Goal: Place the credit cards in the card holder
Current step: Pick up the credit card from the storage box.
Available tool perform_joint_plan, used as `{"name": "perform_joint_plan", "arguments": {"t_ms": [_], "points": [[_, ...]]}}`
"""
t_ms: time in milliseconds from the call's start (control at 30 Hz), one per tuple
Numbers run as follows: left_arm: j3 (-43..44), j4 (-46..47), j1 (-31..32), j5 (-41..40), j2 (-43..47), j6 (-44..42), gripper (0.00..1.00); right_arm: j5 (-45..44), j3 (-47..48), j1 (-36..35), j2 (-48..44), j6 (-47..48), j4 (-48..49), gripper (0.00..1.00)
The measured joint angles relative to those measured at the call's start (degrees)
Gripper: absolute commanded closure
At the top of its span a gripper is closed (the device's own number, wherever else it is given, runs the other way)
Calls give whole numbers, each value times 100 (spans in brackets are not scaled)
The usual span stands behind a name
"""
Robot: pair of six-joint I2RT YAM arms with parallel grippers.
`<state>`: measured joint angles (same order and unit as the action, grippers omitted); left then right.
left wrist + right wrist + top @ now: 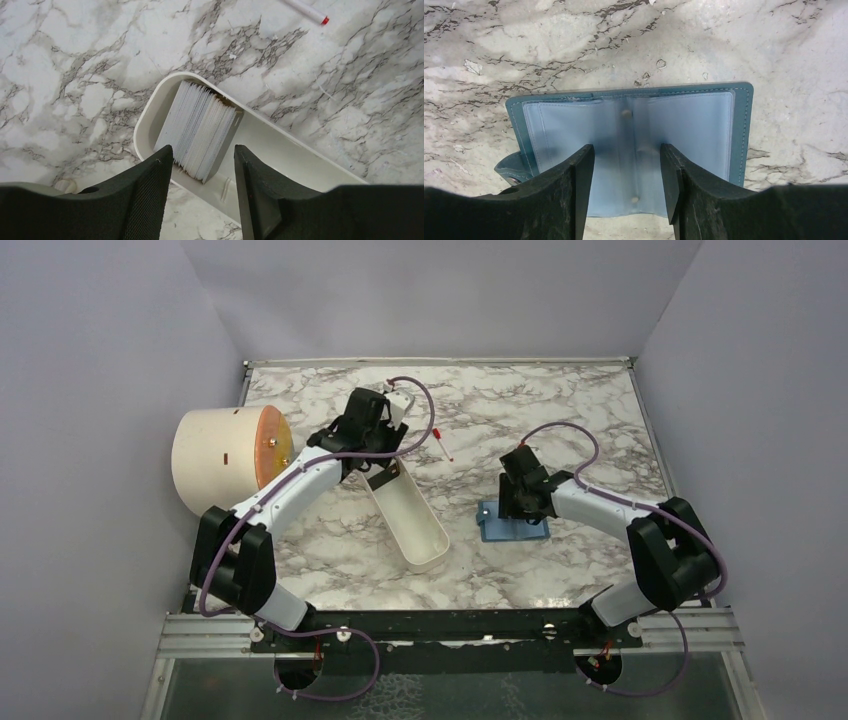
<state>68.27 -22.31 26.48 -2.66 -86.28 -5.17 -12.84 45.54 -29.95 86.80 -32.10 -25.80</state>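
Your L gripper (202,150) open, empty, over cards (200,125) stood in tray (150,107), set to pinch; R gripper (626,147), right of tray, open, prob pinning card holder (694,120) flat

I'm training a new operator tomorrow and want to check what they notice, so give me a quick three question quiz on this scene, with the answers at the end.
1. True or false: the card holder lies open on the table.
2. Multiple choice: the stack of cards stands on edge in A) the white tray, B) the card holder, C) nothing, it is bare on the table.
3. Fill in: the gripper poised over the card holder, with its jaws apart, is the ___ one.
Key: 1 true. 2 A; the left gripper hovers above the stack there with open jaws. 3 right; it is the right gripper.
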Motion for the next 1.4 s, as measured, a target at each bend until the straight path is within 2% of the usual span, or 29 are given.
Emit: {"name": "perform_joint_plan", "arguments": {"t_ms": [367, 600, 800, 1400], "points": [[-378, 116, 0, 328, 48, -1366, 50, 2, 4, -4, -2, 92, 9, 48], [-378, 173, 9, 372, -103, -1891, 45, 11, 4, -4, -2, 120, 13, 48], [-378, 179, 39, 391, -415, -2186, 38, 24, 4, -4, -11, 138, 15, 48], [-378, 260, 103, -90, -911, -2553, 37, 107, -7, -4, -63, 190, 11, 47]]}}
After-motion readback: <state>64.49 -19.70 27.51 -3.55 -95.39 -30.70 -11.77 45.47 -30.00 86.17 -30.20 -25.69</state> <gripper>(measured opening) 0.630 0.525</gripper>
